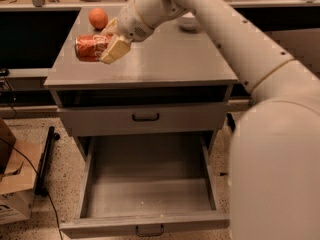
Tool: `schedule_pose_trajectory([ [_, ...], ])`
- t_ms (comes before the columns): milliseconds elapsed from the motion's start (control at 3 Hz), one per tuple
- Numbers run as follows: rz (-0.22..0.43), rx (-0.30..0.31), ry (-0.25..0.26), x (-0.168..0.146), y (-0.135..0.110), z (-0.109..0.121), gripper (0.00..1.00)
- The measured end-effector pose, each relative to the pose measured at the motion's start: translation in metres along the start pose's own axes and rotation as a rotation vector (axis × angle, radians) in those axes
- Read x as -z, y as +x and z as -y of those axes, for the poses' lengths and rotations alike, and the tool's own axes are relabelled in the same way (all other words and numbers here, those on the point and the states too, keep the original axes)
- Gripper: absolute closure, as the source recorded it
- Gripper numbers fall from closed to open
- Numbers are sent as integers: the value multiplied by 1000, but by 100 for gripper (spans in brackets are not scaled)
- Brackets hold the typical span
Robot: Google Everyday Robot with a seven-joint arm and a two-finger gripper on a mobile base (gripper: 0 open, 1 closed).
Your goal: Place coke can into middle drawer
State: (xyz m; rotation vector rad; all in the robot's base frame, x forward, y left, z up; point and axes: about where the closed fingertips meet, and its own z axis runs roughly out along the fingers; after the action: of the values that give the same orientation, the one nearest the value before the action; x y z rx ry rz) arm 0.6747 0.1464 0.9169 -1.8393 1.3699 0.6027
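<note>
The coke can [90, 47] is red with white lettering and lies on its side. My gripper [107, 40] is shut on its right end and holds it just above the left part of the grey cabinet top [170, 59]. The middle drawer [145, 225] is pulled wide open at the bottom of the view, below and a little to the right of the can. Its deep tray is empty, and its low front panel has a dark handle. My arm reaches in from the right.
An orange [98, 18] sits at the back left of the cabinet top and a white bowl [189, 21] at the back right. A closed drawer with a taller front [145, 118] sits above the open one. A cardboard box [12, 194] stands on the floor at the left.
</note>
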Motion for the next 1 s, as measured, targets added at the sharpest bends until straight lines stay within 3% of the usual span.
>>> schedule_pose_trajectory([
  [333, -38, 46, -30, 33, -8, -61, 100],
  [667, -84, 12, -109, 35, 4, -128, 100],
  [1000, -125, -103, -204, 14, 44, -190, 100],
])
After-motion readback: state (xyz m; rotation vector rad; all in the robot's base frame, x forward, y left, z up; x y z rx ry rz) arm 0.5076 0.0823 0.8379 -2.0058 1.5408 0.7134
